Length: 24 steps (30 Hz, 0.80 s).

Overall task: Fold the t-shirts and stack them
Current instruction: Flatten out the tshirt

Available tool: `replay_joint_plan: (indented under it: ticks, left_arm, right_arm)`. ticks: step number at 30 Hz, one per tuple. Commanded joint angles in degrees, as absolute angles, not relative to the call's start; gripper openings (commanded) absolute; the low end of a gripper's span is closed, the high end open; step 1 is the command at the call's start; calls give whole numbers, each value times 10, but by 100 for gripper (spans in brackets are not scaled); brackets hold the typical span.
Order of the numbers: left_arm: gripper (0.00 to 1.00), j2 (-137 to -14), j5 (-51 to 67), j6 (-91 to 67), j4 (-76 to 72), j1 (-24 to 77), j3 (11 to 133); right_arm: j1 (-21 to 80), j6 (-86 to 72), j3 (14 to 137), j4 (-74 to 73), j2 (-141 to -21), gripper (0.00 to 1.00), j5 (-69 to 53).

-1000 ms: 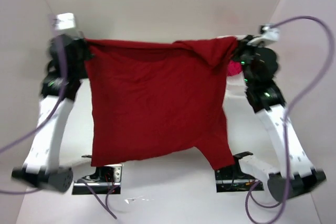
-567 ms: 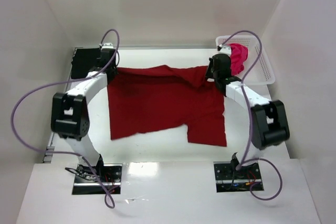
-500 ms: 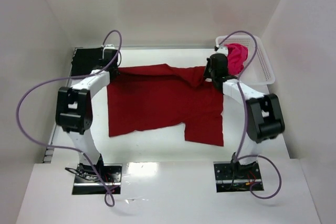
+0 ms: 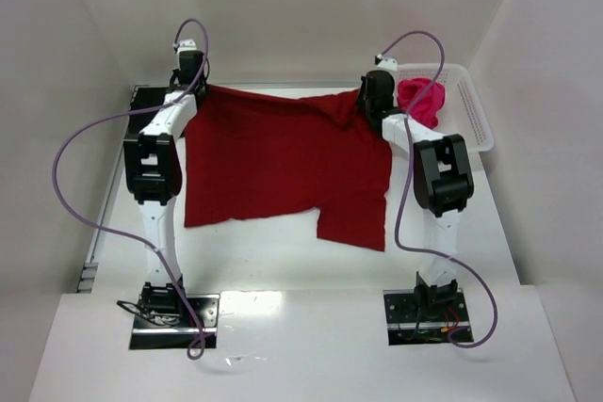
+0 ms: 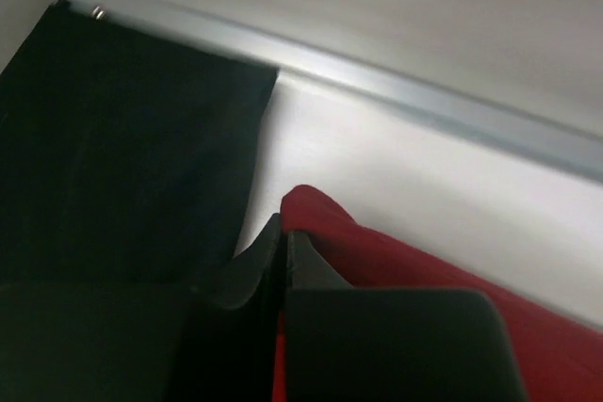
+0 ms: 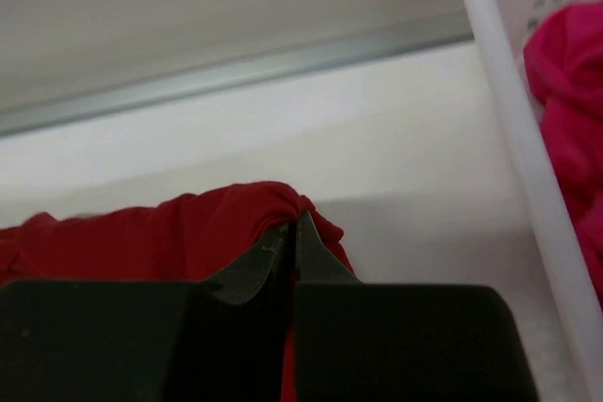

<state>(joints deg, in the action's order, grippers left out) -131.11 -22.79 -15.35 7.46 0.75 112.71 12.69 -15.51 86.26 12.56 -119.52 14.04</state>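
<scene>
Crimson t-shirt (image 4: 283, 162) lies spread on the white surface (image 4: 283, 265), its far edge running left to right between the two arms and its body trailing back toward the bases. One flap sticks out nearer at the lower right. Each far corner is pinched: the left fingers (image 5: 283, 244) are clamped fully together on a fold of red cloth, and the right fingers (image 6: 294, 233) are closed the same way on the opposite corner. The cloth therefore lies behind and below both sets of fingers, stretched between them, and neither arm is nearer than the other. Any fold probably turns on carrying that held edge back over the body.

The black t-shirt (image 4: 143, 112) lies flat just left of the left corner, at the far left of the surface. The pink t-shirt (image 4: 421, 101) sits bundled in the white basket (image 4: 474, 129), just right of the right corner.

A second ago the shirt hung in the air between raised arms, close under the camera. It is now laid down, and both arms have reached further toward the back wall, drawing the held edge with them.
</scene>
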Motion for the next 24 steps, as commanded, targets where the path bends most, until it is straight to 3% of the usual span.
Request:
replay_joint_plan:
  ticks: [1,3,5,6,7,8,9,13,15,16,20,24]
  left_arm:
    - [0,-1370,-215,-151,116,2,1255]
    - [0,-1427,-180,-143,176,-4,1330]
    - [6,-1491,-180,-143,225,-9,1460]
    - [14,-1506,-174,-152,254,-9,1490]
    - [33,-1515,-174,-157,260,-9,1506]
    - [65,-1515,-174,-157,260,-9,1506]
    - [75,-1515,-164,-164,271,-9,1501]
    - [100,-1488,-158,-170,311,-9,1501]
    - [100,-1474,-164,-170,342,-9,1501]
    - [100,-1454,-170,-170,348,-9,1484]
    - [100,-1373,-147,-170,362,-9,1420]
    - [100,-1249,-85,-175,350,-3,1232]
  right_arm:
    - [109,-139,950,168,-1244,1,174]
    - [102,-154,1023,124,-1278,1,174]
    - [89,-172,1080,95,-1322,5,174]
    - [89,-172,1086,89,-1329,18,174]
    - [89,-181,1086,84,-1329,35,174]
    - [89,-181,1086,83,-1329,56,174]
    - [89,-181,1086,65,-1329,64,168]
    - [89,-187,1086,13,-1299,79,130]
    - [89,-187,1066,4,-1264,89,116]
    - [89,-181,1040,4,-1249,100,100]
    - [89,-186,965,4,-1150,100,66]
    - [100,-198,897,-57,-1026,100,66]
